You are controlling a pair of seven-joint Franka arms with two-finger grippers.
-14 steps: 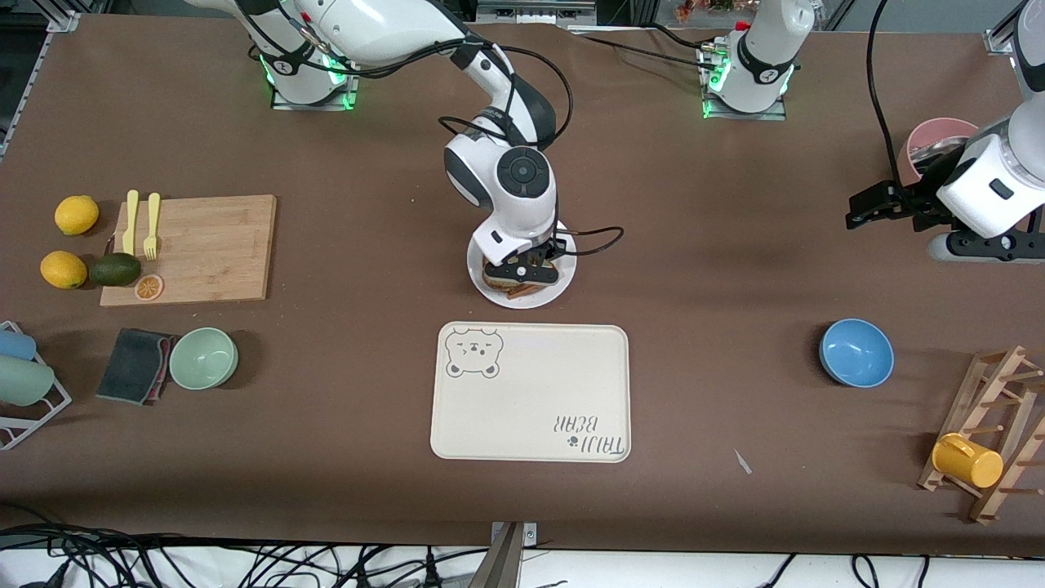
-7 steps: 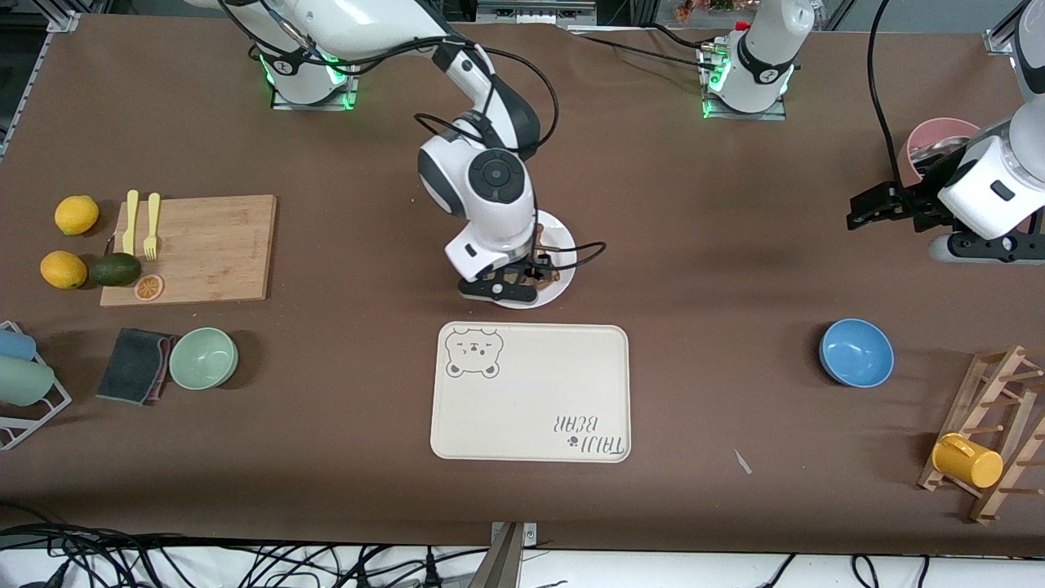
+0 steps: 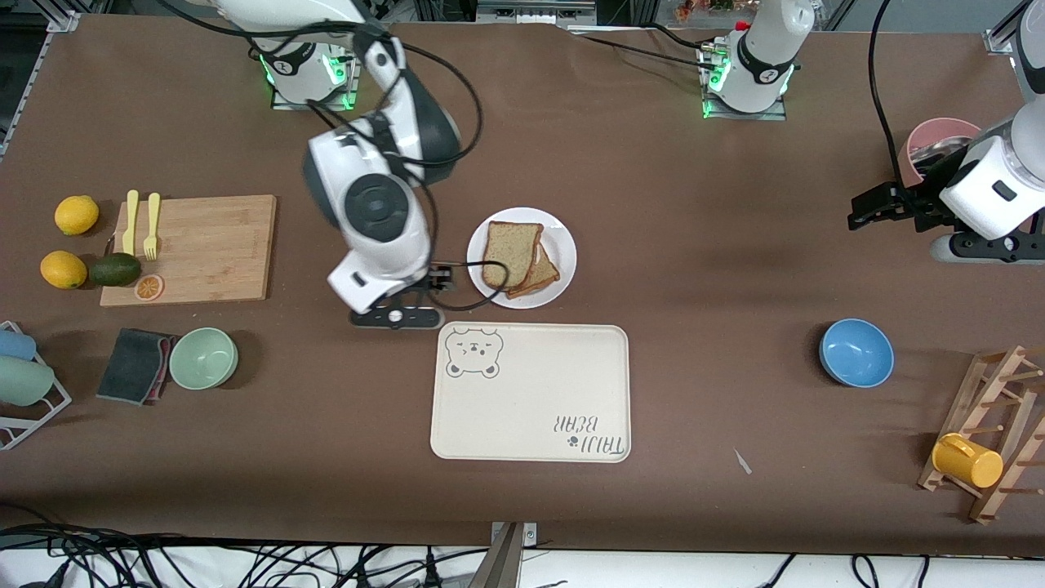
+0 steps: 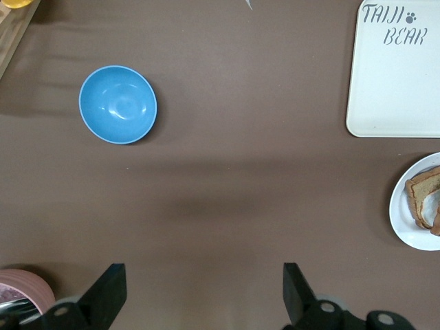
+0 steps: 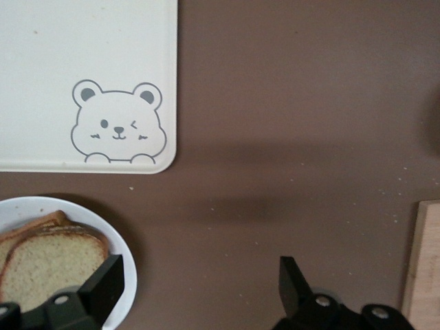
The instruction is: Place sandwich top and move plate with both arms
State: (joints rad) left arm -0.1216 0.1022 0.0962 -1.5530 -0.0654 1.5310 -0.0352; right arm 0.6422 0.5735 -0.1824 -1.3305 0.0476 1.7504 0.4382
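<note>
Plate (image 3: 563, 245): holds a sandwich, top slice (image 3: 511, 253) lying on a lower slice whose corner sticks out toward the left arm's end. Plate sits mid-table, farther from the front camera than the tray (image 3: 531, 392) and near it, not touching. Nothing grips the top slice.

Tray: bare, only its bear print and lettering.

Blue bowl (image 3: 856, 351), toward the left arm's end: nothing in it. Green bowl (image 3: 203, 357), toward the right arm's end, beside a dark cloth (image 3: 133, 364): inside looks bare. Pink cup (image 3: 939, 139) near the left arm: contents cannot be told.

Board (image 3: 189, 248): carries a yellow fork, a yellow knife and an orange slice (image 3: 148, 287); an avocado (image 3: 114, 269) and two lemons (image 3: 75, 215) lie at its edge.

Right hand (image 3: 397, 315): fingers apart, holding nothing, over bare table between plate and board.

Left hand (image 3: 873, 206): fingers apart, holding nothing, over the table at the left arm's end; this arm waits.

View differences: right wrist view gives the plate rim (image 5: 127, 268), top slice (image 5: 48, 265), the tray's bear corner and a board edge (image 5: 421, 261), with the open right hand (image 5: 199, 292). Left wrist view shows the blue bowl (image 4: 117, 104), the tray's lettered corner (image 4: 392, 69), the plate (image 4: 402, 216) at frame edge and the open left hand (image 4: 204, 292). Only the front view shows more than a bit of the mug rack (image 3: 992, 433) with a yellow mug (image 3: 967, 461).
</note>
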